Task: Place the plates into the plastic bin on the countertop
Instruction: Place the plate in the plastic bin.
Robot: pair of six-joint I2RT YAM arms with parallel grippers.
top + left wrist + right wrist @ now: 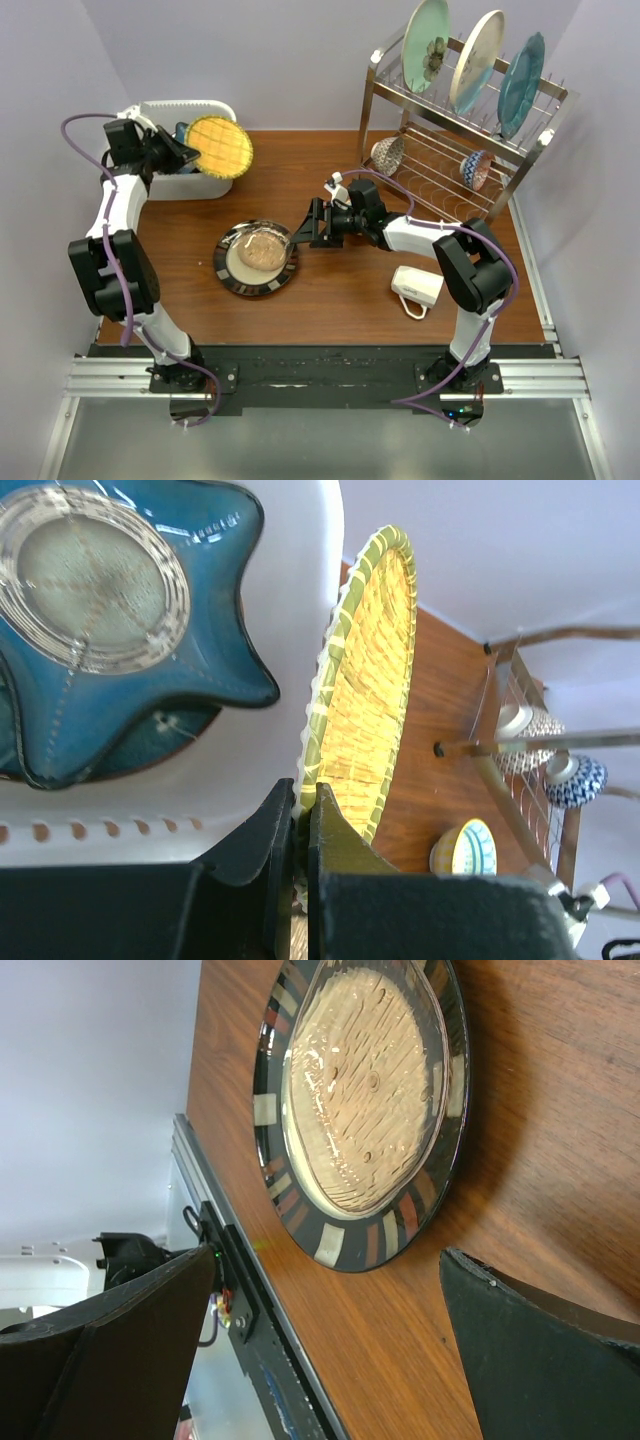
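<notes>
**Top view:** At the far left corner of the desk (pixel 340 300), the left gripper (pixel 190 152) holds the yellow plate (pixel 221 147) by its edge over the rim of the bin (pixel 200 104). The plate is tilted, apparently so it can slide in beside what the bin already holds. Mid-desk, the right gripper (pixel 294 228) stands open and empty just beside a black-rimmed plate (pixel 228 272) carrying a glass dish (pixel 262 250), seemingly lined up for a pick. More plates (pixel 477 62) stand in the rack (pixel 385 85) at the far right corner. A mug (pixel 418 285) lies near the right edge.

**Left wrist:** The fingers (pixel 255 850) are pinched shut on the rim of the yellow plate (pixel 370 680), a thin-edge grip that keeps it tilted, face up. Beside it, a star plate (pixel 120 610) stands on edge in the bin (pixel 300 580).

**Right wrist:** The wide-spread fingers (pixel 120 1350) frame the black-rimmed plate (pixel 345 1250), which lies flat on the wood toward the near edge. Nothing is held between them. A flat plate offers little to grasp, so its raised rim looks the likely hold.
</notes>
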